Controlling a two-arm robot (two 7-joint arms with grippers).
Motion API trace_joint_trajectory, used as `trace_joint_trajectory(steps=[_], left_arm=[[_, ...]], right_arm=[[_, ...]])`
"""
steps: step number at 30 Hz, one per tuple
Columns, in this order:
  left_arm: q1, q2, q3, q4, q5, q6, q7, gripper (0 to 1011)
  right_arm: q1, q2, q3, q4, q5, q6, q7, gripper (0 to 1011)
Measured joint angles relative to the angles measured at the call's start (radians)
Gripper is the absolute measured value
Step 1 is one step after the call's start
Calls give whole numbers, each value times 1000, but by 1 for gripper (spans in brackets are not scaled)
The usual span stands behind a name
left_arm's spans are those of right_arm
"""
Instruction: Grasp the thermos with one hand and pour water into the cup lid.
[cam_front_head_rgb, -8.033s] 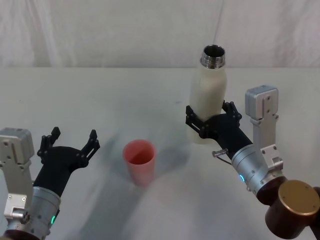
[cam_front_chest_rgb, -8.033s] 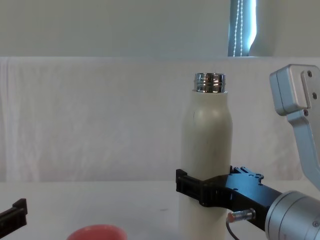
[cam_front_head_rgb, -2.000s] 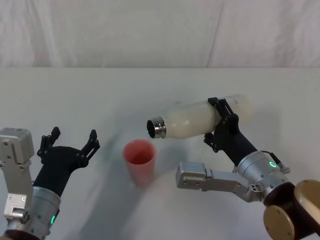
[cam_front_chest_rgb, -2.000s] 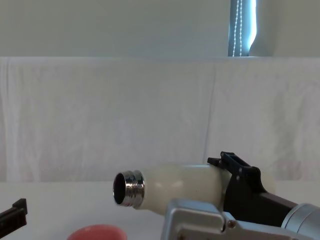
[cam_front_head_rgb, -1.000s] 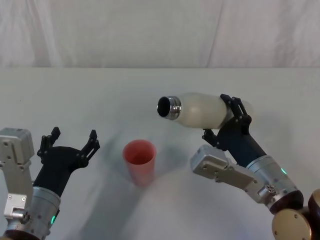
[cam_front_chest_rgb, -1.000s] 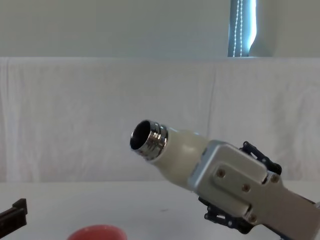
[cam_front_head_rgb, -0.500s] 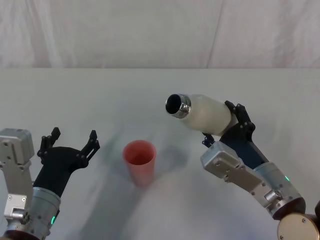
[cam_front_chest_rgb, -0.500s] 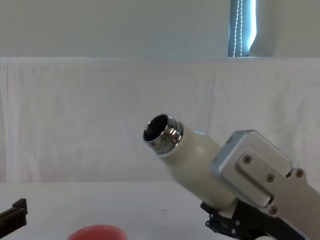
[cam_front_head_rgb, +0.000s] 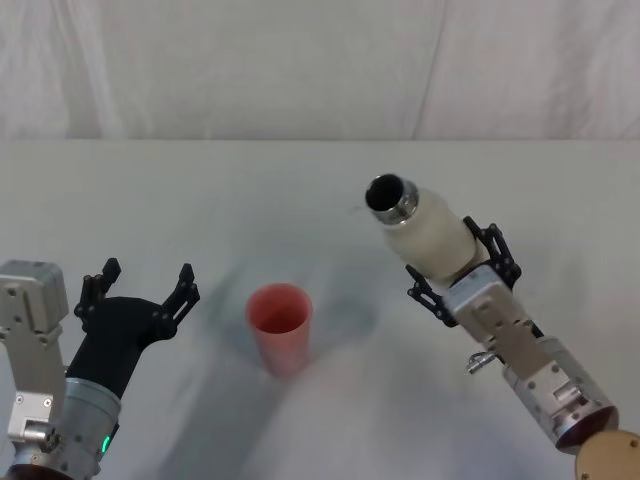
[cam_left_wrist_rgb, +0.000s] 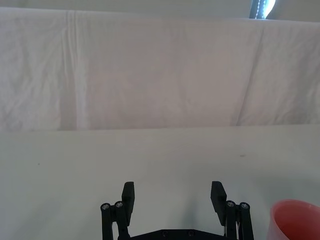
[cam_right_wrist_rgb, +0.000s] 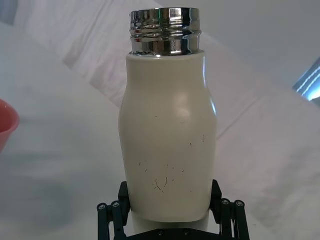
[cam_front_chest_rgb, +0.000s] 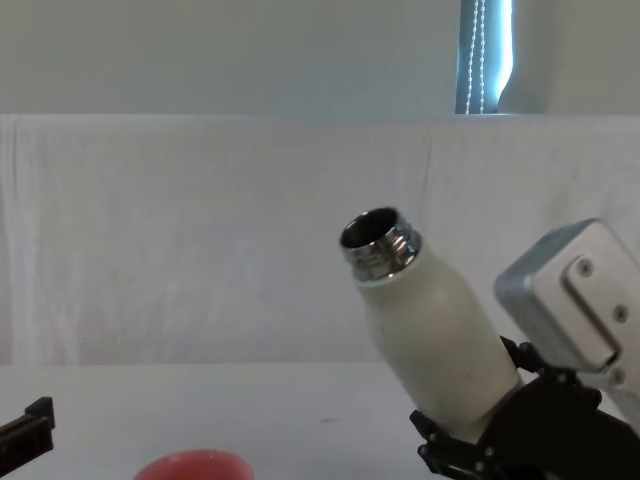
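My right gripper (cam_front_head_rgb: 455, 270) is shut on the lower body of the cream-white thermos (cam_front_head_rgb: 425, 236), held above the table and tilted, its open steel neck pointing up and to the left. The thermos (cam_front_chest_rgb: 430, 330) leans left in the chest view, and the thermos (cam_right_wrist_rgb: 167, 130) sits between the black fingers (cam_right_wrist_rgb: 112, 215) in the right wrist view. The pink-red cup lid (cam_front_head_rgb: 279, 325) stands upright on the table left of the thermos, apart from it; its rim (cam_front_chest_rgb: 192, 466) shows low in the chest view. My left gripper (cam_front_head_rgb: 138, 288) rests open left of the cup lid (cam_left_wrist_rgb: 297, 220).
A white cloth covers the table (cam_front_head_rgb: 200, 200) and hangs as a backdrop (cam_front_chest_rgb: 200, 230) behind it. Bare table lies between the cup lid and the left gripper and behind the thermos.
Over the last second the thermos has swung from a steeper tilt toward upright, its neck rising and moving right, away from the cup lid. The left gripper has stayed still.
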Motion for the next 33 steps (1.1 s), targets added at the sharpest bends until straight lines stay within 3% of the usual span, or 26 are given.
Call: trace_joint_trajectory(steps=[6,16,33], left_arm=[[0,0,0,0,0,0,0,1001],[0,0,0,0,0,0,0,1001],[0,0,0,0,0,0,0,1001]], right_arm=[[-5,-21,26,5,94,16,51,951],[0,-58,74,20,306,61,153,951],[26,-86,92,43,504,102,197,951]])
